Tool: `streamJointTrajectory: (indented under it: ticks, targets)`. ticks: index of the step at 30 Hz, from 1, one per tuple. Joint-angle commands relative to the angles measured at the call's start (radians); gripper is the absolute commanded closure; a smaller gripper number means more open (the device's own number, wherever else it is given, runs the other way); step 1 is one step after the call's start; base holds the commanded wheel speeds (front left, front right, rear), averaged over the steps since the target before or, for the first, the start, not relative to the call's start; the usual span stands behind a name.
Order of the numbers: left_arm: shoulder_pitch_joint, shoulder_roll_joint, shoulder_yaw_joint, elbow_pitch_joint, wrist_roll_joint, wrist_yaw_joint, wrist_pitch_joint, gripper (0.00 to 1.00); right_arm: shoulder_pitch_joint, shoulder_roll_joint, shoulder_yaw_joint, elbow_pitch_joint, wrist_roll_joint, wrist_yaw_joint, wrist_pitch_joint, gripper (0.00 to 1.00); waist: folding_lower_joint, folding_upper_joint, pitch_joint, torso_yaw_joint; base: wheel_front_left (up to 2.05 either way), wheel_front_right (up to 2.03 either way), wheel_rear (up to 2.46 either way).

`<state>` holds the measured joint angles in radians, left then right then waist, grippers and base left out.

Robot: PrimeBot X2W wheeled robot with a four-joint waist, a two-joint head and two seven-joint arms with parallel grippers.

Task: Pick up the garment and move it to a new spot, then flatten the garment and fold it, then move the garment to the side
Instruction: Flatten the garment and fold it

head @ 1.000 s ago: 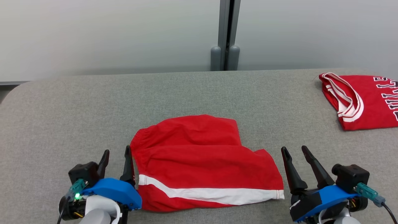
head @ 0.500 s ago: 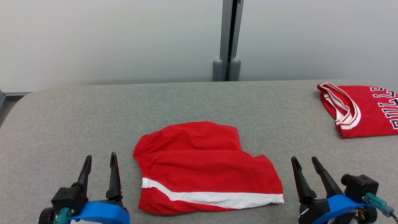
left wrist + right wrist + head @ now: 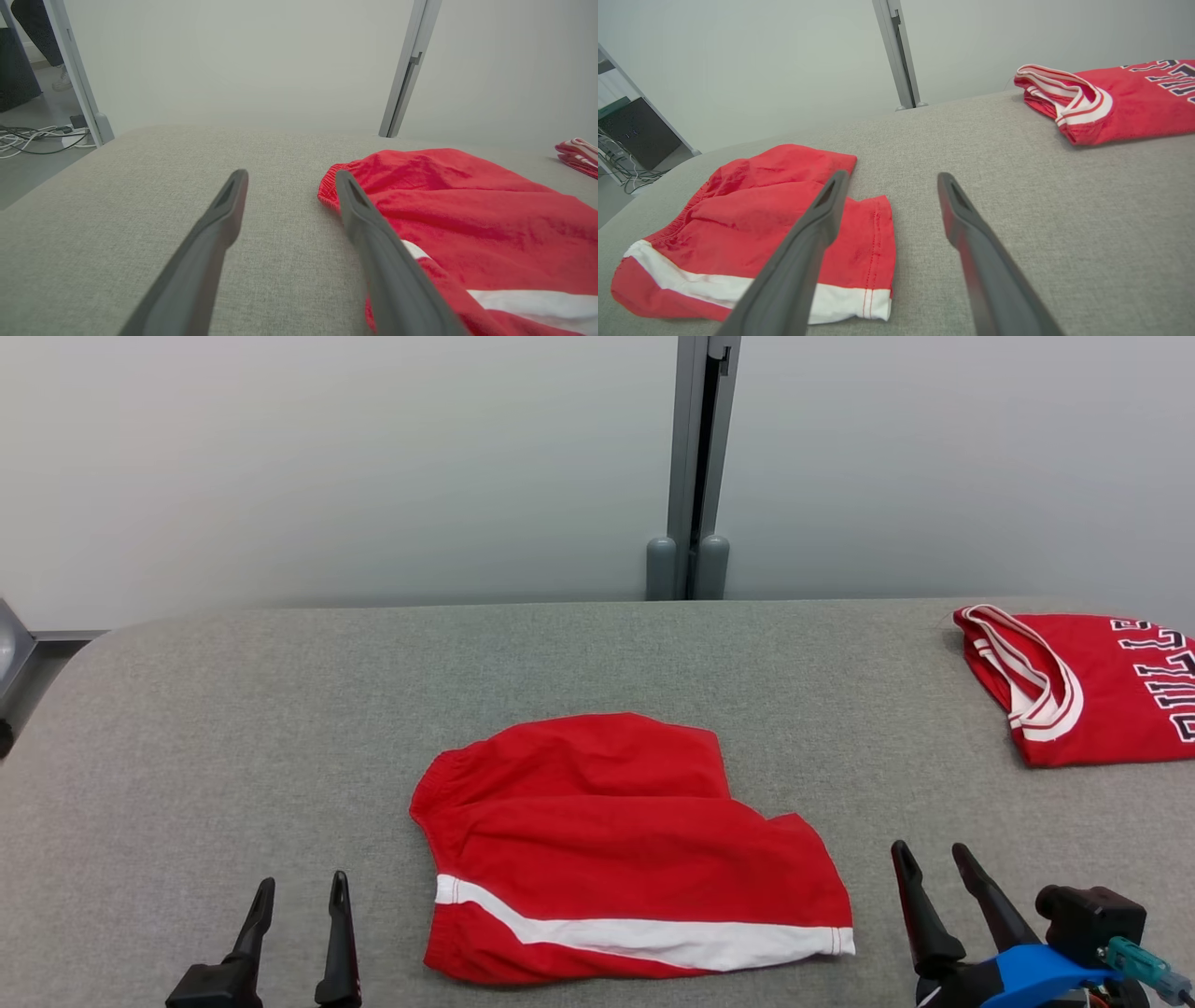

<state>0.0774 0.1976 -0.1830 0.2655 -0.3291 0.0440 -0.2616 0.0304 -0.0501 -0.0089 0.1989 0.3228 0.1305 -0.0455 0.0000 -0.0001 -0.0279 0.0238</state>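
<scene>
Left end effector [image 3: 303,879] drawn back from shorts [image 3: 616,840], right end effector [image 3: 929,847] nearby, both spread apart, empty

— Did we read any writing anywhere?
— Only on the red jersey [image 3: 1092,719] at the table's far right. It bore dark block letters [image 3: 1162,677] edged in white, cut off by the picture's edge.
— Which letters?
— We made out two L's side by side; the rest we couldn't tell.
</scene>
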Motion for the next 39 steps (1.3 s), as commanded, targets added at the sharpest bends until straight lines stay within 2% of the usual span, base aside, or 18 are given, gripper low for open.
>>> streamJointTrajectory:
  ticks: [1,22,26,32,39]
  targets:
    - [0.000,0.000,0.008,0.005,0.010,-0.004,-0.004,0.00,0.016,-0.001,-0.004,-0.005,-0.007,0.001,0.001,0.00,0.0000,0.0001,-0.002,0.002,0.00,0.00,0.00]
    - [-0.037,-0.031,0.022,0.035,0.045,-0.042,0.007,0.00,0.014,-0.001,0.016,-0.018,-0.006,0.001,0.008,0.00,0.0000,0.0001,0.003,-0.007,0.00,0.00,0.00]
    - [-0.061,-0.041,-0.010,0.035,0.025,-0.062,0.098,0.00,0.013,-0.001,0.032,-0.021,0.008,0.001,0.089,0.00,0.0000,0.0001,0.006,-0.005,0.00,0.00,0.00]
    - [-0.089,-0.061,-0.049,0.012,-0.021,-0.073,0.334,0.00,0.029,-0.001,0.034,-0.007,0.029,0.001,0.255,0.00,0.0000,0.0001,0.018,-0.005,0.00,0.00,0.00]
    - [-0.110,-0.077,-0.065,-0.006,-0.060,-0.046,0.493,0.00,-0.010,-0.001,0.056,0.029,0.033,0.001,0.356,0.00,0.0000,0.0001,0.049,-0.011,0.00,0.00,0.00]
